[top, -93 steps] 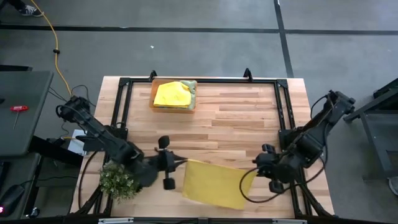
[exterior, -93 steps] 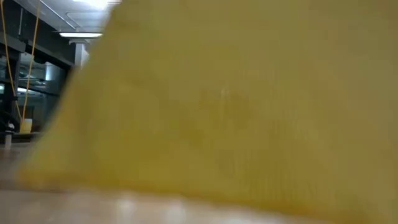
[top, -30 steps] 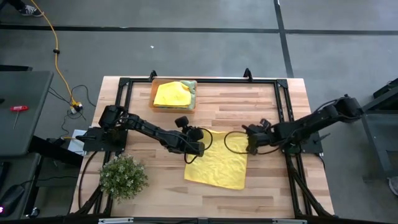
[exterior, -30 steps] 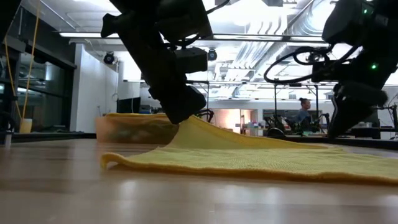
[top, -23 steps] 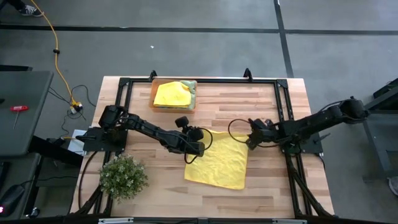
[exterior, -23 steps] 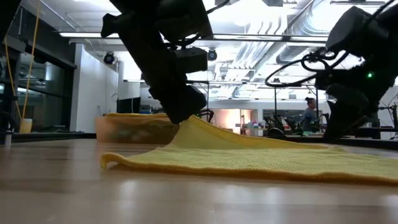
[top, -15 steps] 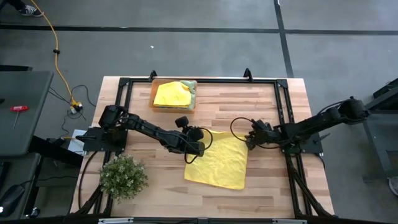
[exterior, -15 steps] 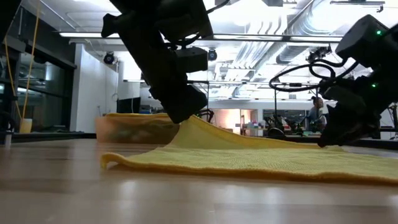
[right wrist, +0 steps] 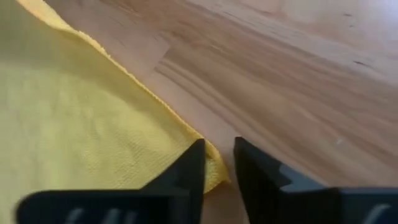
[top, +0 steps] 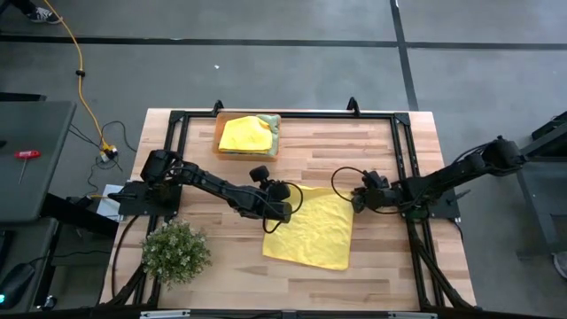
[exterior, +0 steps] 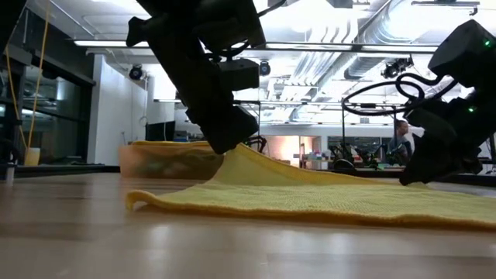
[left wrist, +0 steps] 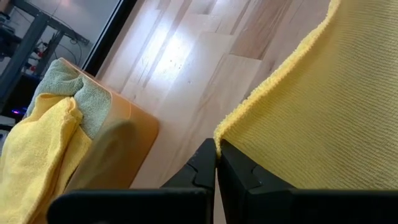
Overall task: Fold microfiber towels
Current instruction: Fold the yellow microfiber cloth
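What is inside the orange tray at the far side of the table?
A crumpled yellow towel fills most of the orange tray, with a light green towel beside it. Anything lying underneath them is covered.

Light wooden plank table [top: 354, 151]. On it: flat yellow microfiber towel [top: 310, 232] between both grippers, orange rectangular tray [top: 249, 152] beyond the left gripper, bushy green plant [top: 175, 252] at the near left corner.

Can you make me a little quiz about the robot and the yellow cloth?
1. True or false: the left gripper is pinching a corner of the yellow towel.
2. What sits in the orange tray? A) towels B) cups C) books
3. Which gripper's fingers straddle a towel corner, still a little apart?

Key: 1 true. 2 A. 3 the right gripper.
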